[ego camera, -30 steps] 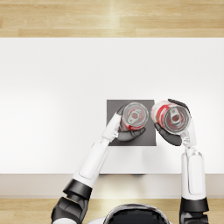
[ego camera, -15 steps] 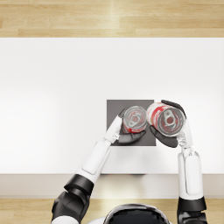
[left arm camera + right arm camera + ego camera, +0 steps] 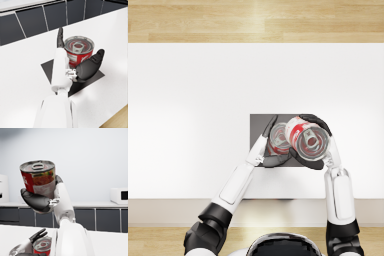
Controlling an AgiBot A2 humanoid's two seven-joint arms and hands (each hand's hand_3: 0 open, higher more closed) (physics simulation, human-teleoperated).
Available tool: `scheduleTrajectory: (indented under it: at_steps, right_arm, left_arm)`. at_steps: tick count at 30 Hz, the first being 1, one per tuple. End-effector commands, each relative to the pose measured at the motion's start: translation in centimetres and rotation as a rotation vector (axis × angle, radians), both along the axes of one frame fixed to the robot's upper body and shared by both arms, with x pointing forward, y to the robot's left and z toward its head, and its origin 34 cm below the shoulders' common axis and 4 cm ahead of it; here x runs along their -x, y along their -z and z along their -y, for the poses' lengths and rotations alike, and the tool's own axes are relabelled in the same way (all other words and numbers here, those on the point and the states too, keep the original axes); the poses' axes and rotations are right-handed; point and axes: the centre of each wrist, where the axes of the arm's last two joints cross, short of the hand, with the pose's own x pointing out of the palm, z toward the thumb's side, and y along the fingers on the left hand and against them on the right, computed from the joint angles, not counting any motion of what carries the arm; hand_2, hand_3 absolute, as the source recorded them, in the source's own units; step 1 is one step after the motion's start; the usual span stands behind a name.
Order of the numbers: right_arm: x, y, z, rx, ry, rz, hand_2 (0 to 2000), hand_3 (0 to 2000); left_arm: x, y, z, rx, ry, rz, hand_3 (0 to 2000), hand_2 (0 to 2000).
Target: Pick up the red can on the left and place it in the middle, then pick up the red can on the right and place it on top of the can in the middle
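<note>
Head view, two red cans: left hand [image 3: 270, 150] open around one [image 3: 278, 139], right hand [image 3: 315, 142] grasping other [image 3: 305, 137]

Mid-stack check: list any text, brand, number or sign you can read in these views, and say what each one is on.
None can be read.
Held can in the right hand: white lettering on the red label, cut off and too blurred to read.
Middle can on the dark mat, left hand around it: white label panel with small print, too small to read.
Can lids: pull tabs only, no readable marks.
</note>
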Motion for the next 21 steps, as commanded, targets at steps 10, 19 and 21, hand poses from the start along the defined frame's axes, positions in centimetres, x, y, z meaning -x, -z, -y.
scheduleTrajectory:
  at_steps: [10, 19, 21]
  right_arm:
    - [-2.0, -1.1, -3.6, 0.026, 0.044, -0.321, 2000, 1520]
    - [-3.1, 0.9, -4.5, 0.019, 0.084, -0.473, 2000, 1520]
    - [-3.2, 1.4, -4.4, 0.021, 0.087, -0.492, 2000, 1520]
  left_arm:
    - [6.3, -7.7, -9.8, 0.096, -0.197, 0.051, 0, 0]
    - [6.9, -6.4, -10.8, 0.094, -0.237, -0.004, 0, 0]
    - [6.9, -6.7, -10.8, 0.104, -0.240, 0.005, 0, 0]
